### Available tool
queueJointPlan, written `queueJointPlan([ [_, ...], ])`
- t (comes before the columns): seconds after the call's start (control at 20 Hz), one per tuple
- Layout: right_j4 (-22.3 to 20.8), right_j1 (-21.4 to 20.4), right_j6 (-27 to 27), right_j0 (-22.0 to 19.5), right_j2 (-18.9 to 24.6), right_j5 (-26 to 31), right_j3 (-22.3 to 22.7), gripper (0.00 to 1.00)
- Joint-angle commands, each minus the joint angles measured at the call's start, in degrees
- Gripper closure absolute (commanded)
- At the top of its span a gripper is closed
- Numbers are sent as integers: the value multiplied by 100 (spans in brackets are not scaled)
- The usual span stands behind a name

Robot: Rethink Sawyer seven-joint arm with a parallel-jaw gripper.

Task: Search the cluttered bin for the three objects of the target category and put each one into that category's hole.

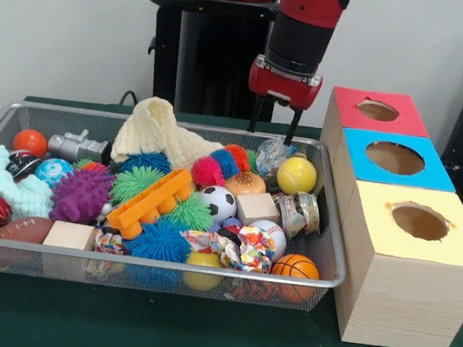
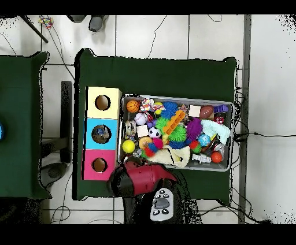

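The wire mesh bin (image 1: pixel 165 263) is full of toys; it also shows in the overhead view (image 2: pixel 173 97). A wrinkly see-through plastic bottle (image 1: pixel 271 155) lies at the bin's far right, next to a yellow ball (image 1: pixel 296 176). My gripper (image 1: pixel 271 126) hangs just above that bottle, open and empty, with its fingertips (image 1: pixel 291 133) clear of it. A second crumpled, shiny labelled piece (image 1: pixel 295 213) lies by the right wall; I cannot tell if it is a bottle or a can. In the overhead view the arm (image 2: pixel 144 173) hides the gripper. Something greyish lies in the blue box's hole (image 2: pixel 101 134).
Three wooden boxes with holes stand right of the bin: red-topped (image 1: pixel 349 99), blue-topped (image 1: pixel 357 149), yellow-topped (image 1: pixel 374 228). The bin holds spiky balls, an orange block (image 1: pixel 148 202), a cream cloth (image 1: pixel 158 129), a soccer ball (image 1: pixel 218 202) and a small basketball (image 1: pixel 295 267).
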Motion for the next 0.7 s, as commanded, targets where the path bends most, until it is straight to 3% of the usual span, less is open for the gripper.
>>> queueJointPlan([
  [0.05,327,376,328,-31,355,635,-1118,0],
  [0.7,408,676,469,133,216,522,-1350,0],
])
